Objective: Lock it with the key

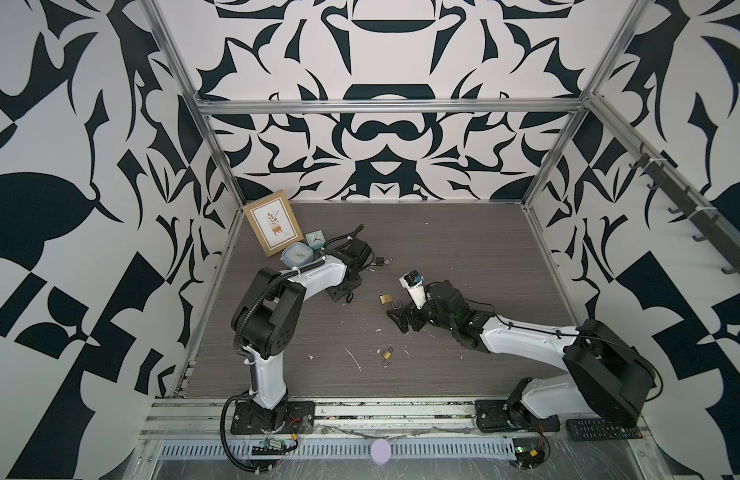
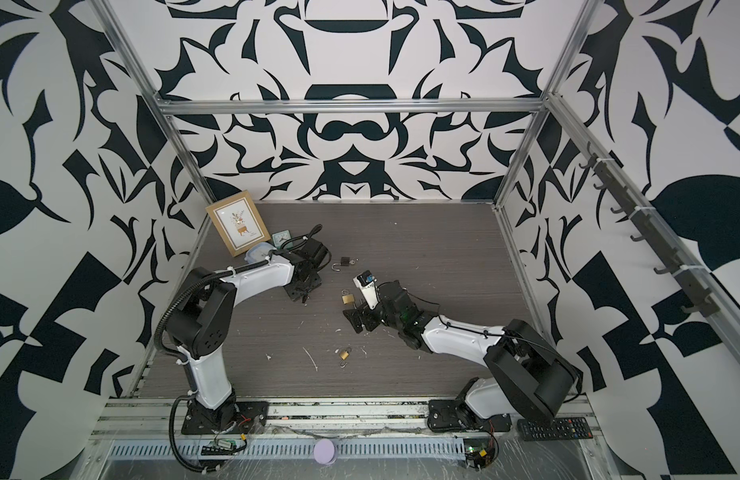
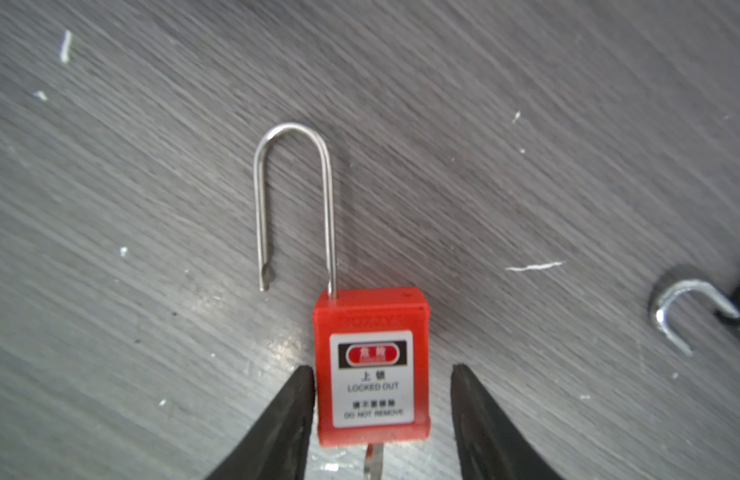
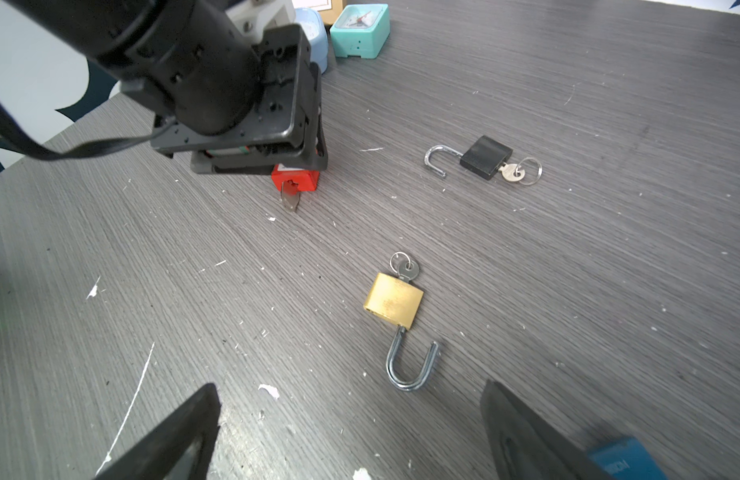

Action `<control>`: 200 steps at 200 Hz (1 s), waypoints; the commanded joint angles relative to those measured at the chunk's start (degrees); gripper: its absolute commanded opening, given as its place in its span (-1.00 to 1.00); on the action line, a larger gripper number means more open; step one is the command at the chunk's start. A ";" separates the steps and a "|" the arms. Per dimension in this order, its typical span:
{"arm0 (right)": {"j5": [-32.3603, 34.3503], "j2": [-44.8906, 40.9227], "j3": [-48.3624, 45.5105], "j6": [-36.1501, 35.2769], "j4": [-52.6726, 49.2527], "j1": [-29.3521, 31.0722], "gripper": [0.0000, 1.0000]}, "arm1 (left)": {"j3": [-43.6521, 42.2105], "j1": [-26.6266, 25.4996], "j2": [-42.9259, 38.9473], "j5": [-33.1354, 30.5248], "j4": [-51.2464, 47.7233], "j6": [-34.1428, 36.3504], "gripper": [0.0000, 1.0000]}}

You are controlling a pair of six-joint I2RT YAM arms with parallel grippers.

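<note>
The left tool point(image 3: 383, 368), jaws apart, straddles the red padlock point(image 3: 370, 316) with open shackle point(image 3: 295, 137); next, I judge, clamp its body so the wide-open right tool point(image 4: 349, 384) can work the key point(image 3: 372, 461).

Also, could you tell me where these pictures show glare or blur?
Left wrist view: glare on the grey wood-grain table beside the red plastic padlock. Right wrist view: the black gripper fingers are blurred. Both top views: evenly lit.

black-and-white patterned walls point(image 1: 381, 62) enclose a scuffed grey wood-grain table point(image 1: 464, 249).
</note>
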 commanded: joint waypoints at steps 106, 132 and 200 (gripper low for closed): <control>1.26 -1.13 3.23 -0.89 -0.55 0.23 0.99 | 3.15 0.78 5.76 0.81 -6.13 -3.52 -0.05; 2.98 -1.48 3.58 -0.90 -0.84 0.23 0.99 | 3.15 0.78 5.38 1.06 -5.86 -2.77 -0.28; 17.16 -10.20 3.60 4.51 -1.33 0.22 1.00 | 0.05 0.64 -5.52 1.97 1.96 13.31 -0.88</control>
